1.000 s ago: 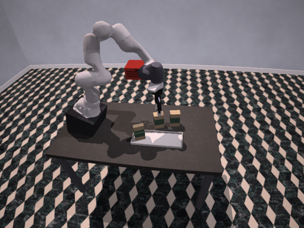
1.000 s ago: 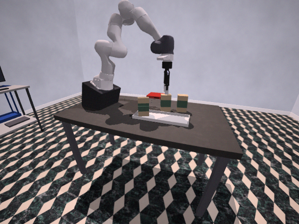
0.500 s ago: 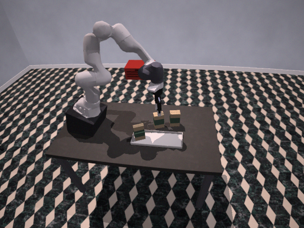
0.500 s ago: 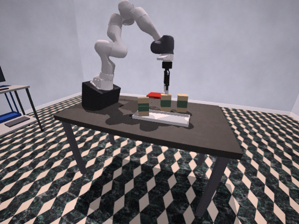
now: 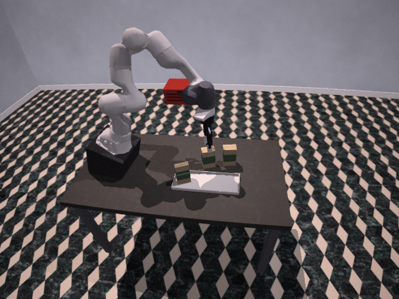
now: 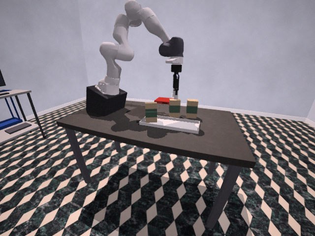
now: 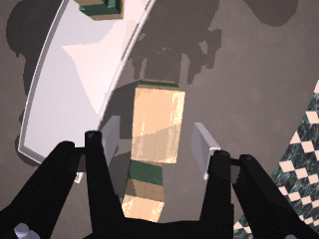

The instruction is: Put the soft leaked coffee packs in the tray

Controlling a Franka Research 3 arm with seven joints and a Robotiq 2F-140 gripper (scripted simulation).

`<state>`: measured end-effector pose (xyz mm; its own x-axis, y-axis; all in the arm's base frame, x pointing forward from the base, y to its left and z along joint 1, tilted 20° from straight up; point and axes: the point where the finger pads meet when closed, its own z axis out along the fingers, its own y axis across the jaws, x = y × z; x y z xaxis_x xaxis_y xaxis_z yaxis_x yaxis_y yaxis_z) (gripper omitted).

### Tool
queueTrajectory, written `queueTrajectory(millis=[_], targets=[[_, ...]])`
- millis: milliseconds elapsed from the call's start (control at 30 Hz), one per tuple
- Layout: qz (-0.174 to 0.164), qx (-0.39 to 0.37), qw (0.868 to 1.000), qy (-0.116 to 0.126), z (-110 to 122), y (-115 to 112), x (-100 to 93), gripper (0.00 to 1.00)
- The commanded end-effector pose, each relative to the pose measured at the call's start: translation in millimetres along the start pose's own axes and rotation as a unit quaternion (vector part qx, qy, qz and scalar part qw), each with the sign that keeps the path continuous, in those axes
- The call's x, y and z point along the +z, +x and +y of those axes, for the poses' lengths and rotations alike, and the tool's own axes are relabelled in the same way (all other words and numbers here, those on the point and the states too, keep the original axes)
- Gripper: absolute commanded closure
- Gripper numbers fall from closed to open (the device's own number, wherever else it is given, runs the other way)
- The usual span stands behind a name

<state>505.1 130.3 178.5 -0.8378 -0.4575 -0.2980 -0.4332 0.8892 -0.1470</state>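
Observation:
Three tan coffee packs with green bands stand on the dark table. The middle pack (image 5: 208, 156) (image 6: 174, 107) (image 7: 159, 126) stands just behind the white tray (image 5: 209, 182) (image 6: 173, 123) (image 7: 87, 70). My gripper (image 5: 209, 146) (image 6: 175, 96) (image 7: 156, 131) hangs straight over this pack. It is half open, with one finger pad on each side of the pack's top and a gap on both sides. The right pack (image 5: 229, 154) (image 6: 192, 108) stands beside it. The left pack (image 5: 182, 172) (image 6: 151, 111) stands at the tray's left end, seemingly inside it.
The arm's black base block (image 5: 112, 154) sits on the table's back left corner. A red box (image 5: 175, 91) (image 6: 162, 100) lies on the floor behind the table. A small desk (image 6: 15, 94) stands far left.

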Motion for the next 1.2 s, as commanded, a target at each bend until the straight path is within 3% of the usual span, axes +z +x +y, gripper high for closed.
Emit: queueTrajectory(millis=[0, 433, 1167], targets=[[-0.001, 0.002, 1.0, 0.0, 0.0, -1.3, -0.2, 0.45], [-0.001, 0.002, 1.0, 0.0, 0.0, -1.3, 7.4, 0.45], [-0.001, 0.002, 1.0, 0.0, 0.0, -1.4, 51.6, 0.45]])
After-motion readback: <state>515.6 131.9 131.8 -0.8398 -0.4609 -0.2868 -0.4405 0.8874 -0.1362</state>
